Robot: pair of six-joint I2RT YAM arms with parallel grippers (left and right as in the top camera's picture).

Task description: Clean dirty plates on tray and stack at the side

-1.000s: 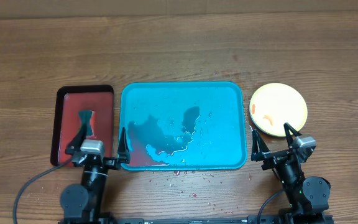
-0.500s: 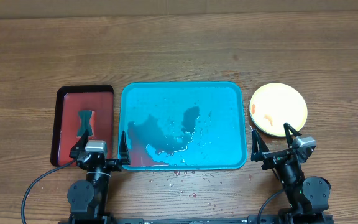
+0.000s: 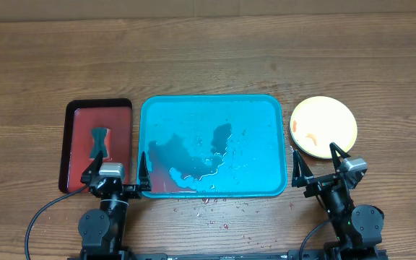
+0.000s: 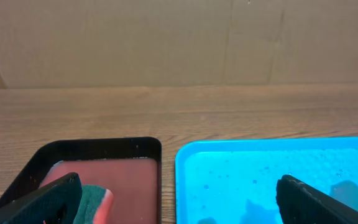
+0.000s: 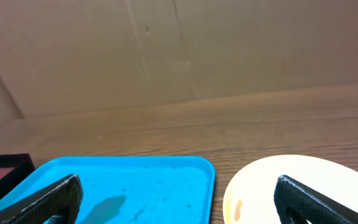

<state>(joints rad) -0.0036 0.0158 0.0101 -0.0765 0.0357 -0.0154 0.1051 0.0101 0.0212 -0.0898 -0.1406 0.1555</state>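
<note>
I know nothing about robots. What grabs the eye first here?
The big turquoise tray in the middle of the wooden table, wet with puddles and a reddish smear in its near left corner. To its right sits a pale yellow plate with an orange smear, and to its left a narrower dark red tray. At the near edge, the left pincer and right pincer stand wide open, empty.

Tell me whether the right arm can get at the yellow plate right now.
Probably yes. The right pincer is open and sits just short of the yellow plate, facing it, with nothing standing between them.
</note>
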